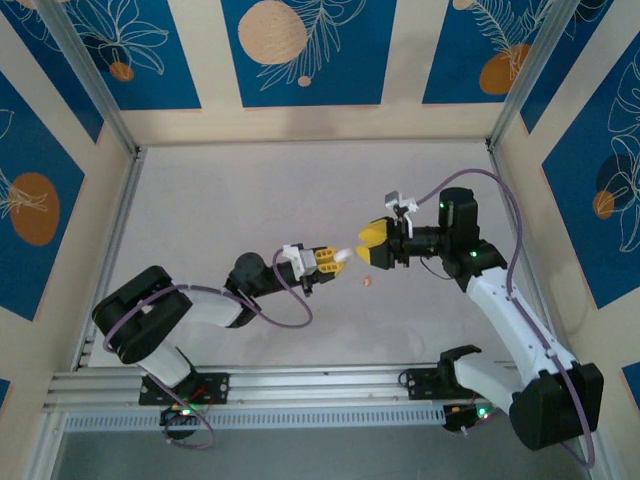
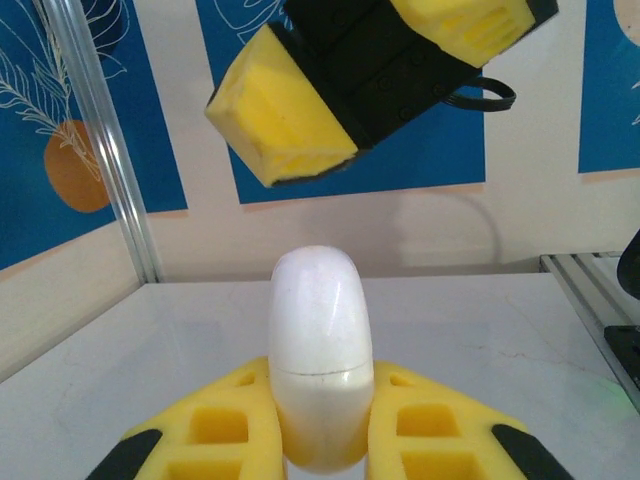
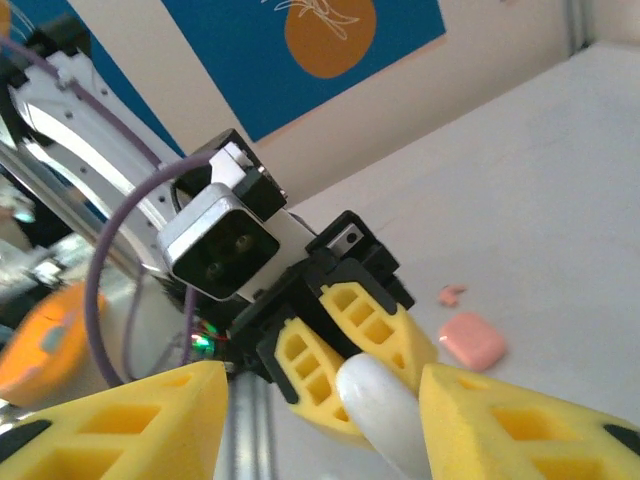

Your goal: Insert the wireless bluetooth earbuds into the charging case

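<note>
Charging case (image 3: pixel 472 340) is held up in the left gripper, white, lid looks closed. Earbuds (image 3: pixel 451 294) show as a pale-pink speck just beside a pink piece on the worktop, on the side away from the right wrist camera; I cannot tell if that is one bud or two.

Neither gripper is on the earbuds. The left gripper (image 1: pixel 332 258) is clamped on the white case (image 2: pixel 320 350), held up off the worktop with its rounded end poking out past the fingers. The right gripper (image 1: pixel 368 245) is partly open, facing the left one nose to nose, close to the case's free end and not gripping anything.

Step in hand, as I judge it: nothing inserted yet — the arms are busy with the case in mid-air.

The next move calls for bringing the free right gripper to the held case, getting the lid up, then a very fine pinch on the buds.

In the way: the case occupies the left gripper, and both grippers crowd the air near the case — collision risk on any descent. Buds are tiny and light, easy to knock away.
</note>
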You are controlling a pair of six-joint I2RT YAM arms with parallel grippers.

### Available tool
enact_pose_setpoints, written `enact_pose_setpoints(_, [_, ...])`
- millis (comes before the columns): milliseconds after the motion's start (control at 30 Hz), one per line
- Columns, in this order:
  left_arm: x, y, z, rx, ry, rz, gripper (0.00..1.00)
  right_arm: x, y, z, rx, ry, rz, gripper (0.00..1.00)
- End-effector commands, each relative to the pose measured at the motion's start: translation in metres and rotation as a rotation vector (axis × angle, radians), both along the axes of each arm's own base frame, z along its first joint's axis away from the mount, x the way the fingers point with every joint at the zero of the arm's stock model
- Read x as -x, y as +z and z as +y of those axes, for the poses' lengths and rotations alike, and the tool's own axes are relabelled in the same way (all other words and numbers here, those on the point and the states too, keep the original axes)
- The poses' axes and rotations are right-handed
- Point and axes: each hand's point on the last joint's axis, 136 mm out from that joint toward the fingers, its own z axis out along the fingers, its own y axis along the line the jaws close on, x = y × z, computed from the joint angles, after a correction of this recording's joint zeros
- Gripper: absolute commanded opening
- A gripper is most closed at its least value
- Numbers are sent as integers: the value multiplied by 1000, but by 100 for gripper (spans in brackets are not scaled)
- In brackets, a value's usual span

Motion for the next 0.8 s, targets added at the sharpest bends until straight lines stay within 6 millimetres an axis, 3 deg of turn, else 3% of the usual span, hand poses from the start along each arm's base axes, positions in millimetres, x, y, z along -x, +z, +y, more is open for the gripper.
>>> enact_pose_setpoints(0, [16, 27, -2, 61, -78, -52, 14, 10, -13, -5, 72, 32, -300, 55])
enact_pose_setpoints(167, [22, 30, -2, 63, -109, -54, 14, 14, -24, -4, 130, 84, -510, 53])
enact_pose_setpoints(467, [24, 32, -2, 68, -123, -49, 14, 16, -43, 7, 173, 172, -525, 48])
enact_pose_setpoints(767, [25, 33, -3, 69, -132, -50, 14, 16, -46, 16, 147, 221, -518, 39])
